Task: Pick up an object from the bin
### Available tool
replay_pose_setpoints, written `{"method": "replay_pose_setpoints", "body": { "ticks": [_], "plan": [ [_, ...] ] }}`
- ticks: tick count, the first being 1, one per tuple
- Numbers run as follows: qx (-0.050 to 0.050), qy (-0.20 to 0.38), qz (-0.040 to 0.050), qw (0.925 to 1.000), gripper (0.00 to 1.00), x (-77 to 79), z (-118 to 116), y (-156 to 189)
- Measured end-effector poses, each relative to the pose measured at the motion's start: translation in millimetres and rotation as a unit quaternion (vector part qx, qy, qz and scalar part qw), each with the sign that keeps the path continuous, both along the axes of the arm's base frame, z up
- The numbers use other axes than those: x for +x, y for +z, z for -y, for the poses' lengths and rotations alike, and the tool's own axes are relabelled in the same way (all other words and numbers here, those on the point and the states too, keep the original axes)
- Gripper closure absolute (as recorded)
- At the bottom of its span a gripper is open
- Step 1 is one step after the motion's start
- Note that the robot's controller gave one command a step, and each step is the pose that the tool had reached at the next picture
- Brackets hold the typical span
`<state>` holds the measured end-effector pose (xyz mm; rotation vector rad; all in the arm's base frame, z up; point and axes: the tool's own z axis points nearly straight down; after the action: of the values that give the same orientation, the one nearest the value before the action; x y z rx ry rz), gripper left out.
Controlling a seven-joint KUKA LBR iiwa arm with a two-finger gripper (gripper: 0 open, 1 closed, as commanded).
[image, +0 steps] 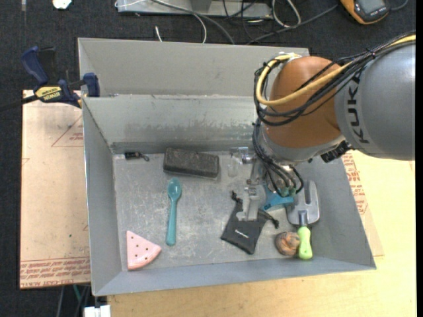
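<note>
My gripper (250, 207) hangs low in the bin's right half, under the orange wrist cover. Its tip is right at the upper edge of a small black drawstring pouch (242, 234) lying tilted on the floor; I cannot tell if they touch. A small blue-teal thing (279, 200) lies just right of the gripper. Further right is a silver scoop with a green handle (305, 224), and a brownish round lump (287, 244) sits beside that handle.
A dark grey block (192, 162) lies near the back wall. A teal spoon (172, 211) lies in the middle left and a pink watermelon-slice toy (141, 250) in the front left corner. The arm and its cables hide the right rear part of the bin.
</note>
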<state>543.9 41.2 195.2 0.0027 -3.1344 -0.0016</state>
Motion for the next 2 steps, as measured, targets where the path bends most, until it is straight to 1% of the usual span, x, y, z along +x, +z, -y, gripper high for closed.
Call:
{"method": "replay_pose_setpoints", "body": {
  "ticks": [1,2],
  "plan": [
    [0.000,-0.001,0.0041,1.0000,0.00,1.6,0,5],
    [0.001,-0.063,0.0070,0.9980,0.00,0.8,13,-32]
  ]
}}
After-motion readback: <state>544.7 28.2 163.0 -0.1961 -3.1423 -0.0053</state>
